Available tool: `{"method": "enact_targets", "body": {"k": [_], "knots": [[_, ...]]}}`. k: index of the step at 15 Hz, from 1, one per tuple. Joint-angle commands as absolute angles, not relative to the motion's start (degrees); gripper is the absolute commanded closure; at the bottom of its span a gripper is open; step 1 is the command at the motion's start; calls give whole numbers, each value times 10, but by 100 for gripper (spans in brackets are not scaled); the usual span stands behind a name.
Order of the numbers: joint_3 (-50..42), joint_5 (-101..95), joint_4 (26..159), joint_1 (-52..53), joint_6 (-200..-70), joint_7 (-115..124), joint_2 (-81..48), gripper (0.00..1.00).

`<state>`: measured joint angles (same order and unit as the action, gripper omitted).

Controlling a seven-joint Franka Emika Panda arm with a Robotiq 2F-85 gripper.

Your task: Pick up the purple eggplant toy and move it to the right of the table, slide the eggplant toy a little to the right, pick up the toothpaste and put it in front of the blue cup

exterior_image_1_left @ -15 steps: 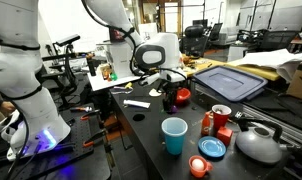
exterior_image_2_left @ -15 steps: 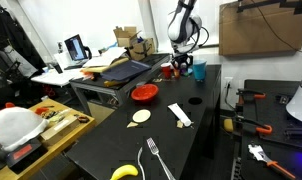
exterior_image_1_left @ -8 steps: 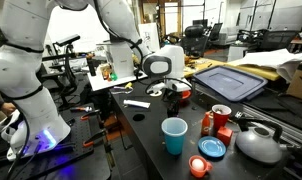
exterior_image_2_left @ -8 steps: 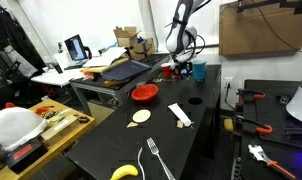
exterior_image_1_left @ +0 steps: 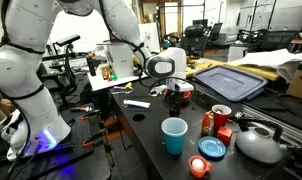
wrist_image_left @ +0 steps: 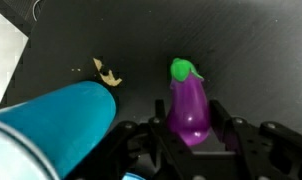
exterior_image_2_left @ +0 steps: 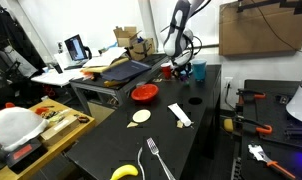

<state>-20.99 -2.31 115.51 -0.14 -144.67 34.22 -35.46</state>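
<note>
On the table (exterior_image_1_left: pixel 141 140), in an exterior view, the gripper (exterior_image_1_left: pixel 177 93) hangs low behind the cup (exterior_image_1_left: pixel 174 135). The eggplant cannot be made out under it. The toothpaste (exterior_image_1_left: pixel 137 103) lies farther behind the cup, off toward the robot's base.

At the table's (exterior_image_2_left: pixel 111 150) far end, in an exterior view, the gripper (exterior_image_2_left: pixel 179 64) stands just beside the cup (exterior_image_2_left: pixel 199 71). The toothpaste (exterior_image_2_left: pixel 180 115) lies well apart from the cup, nearer the camera.

Beside the cup (wrist_image_left: pixel 61 125), in the wrist view, the eggplant (wrist_image_left: pixel 188 100) lies on the dark top, its green cap pointing away from the gripper (wrist_image_left: pixel 189 118). Its body sits between the fingers (wrist_image_left: pixel 143 140). The jaws stand partly apart, and I cannot tell whether they press on it.
</note>
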Motion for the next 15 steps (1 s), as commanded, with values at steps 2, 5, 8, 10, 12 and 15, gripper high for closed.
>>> {"method": "enact_targets", "body": {"k": [2, 5, 8, 10, 12, 15], "knots": [[-226, -58, 1158, 26, -1417, 374, -342, 12], [-226, -75, 1179, 43, -1427, 386, -315, 0], [-199, -79, 1206, 50, -1455, 359, -267, 0], [-164, -63, 1217, 41, -1477, 323, -245, 0], [-126, -35, 1225, 21, -1492, 275, -235, 0], [-68, 31, 1236, -20, -1493, 172, -235, 0]]}}
